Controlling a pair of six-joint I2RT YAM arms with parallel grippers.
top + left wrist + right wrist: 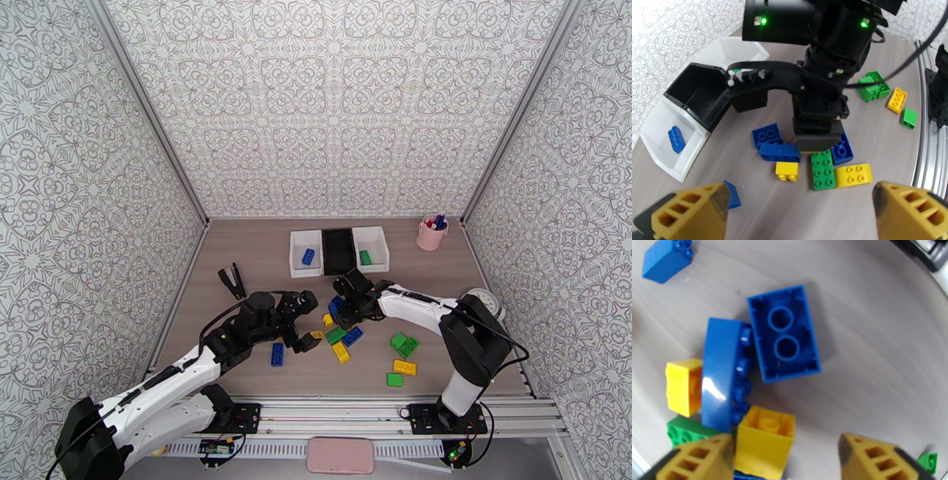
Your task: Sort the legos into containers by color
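Three containers stand in a row at the back: a white bin [297, 254] with one blue lego [308, 256], a black bin [338, 251], and a white bin [378, 248] with a green lego [365, 257]. Blue, yellow and green legos lie in a pile at mid-table [341, 335]. My right gripper [790, 461] hangs low over the pile, jaws apart, a yellow brick [764, 441] between them beside the left finger [703, 461]. Two blue bricks [784, 338] lie just beyond it. My left gripper [802, 221] hovers open to the left of the pile, holding nothing.
A black stapler [231, 279] lies at the left and a pink pen cup [432, 233] stands at the back right. More legos sit to the right [405, 344] and a lone blue one [277, 353] under my left arm. The metal rail [379, 410] bounds the near edge.
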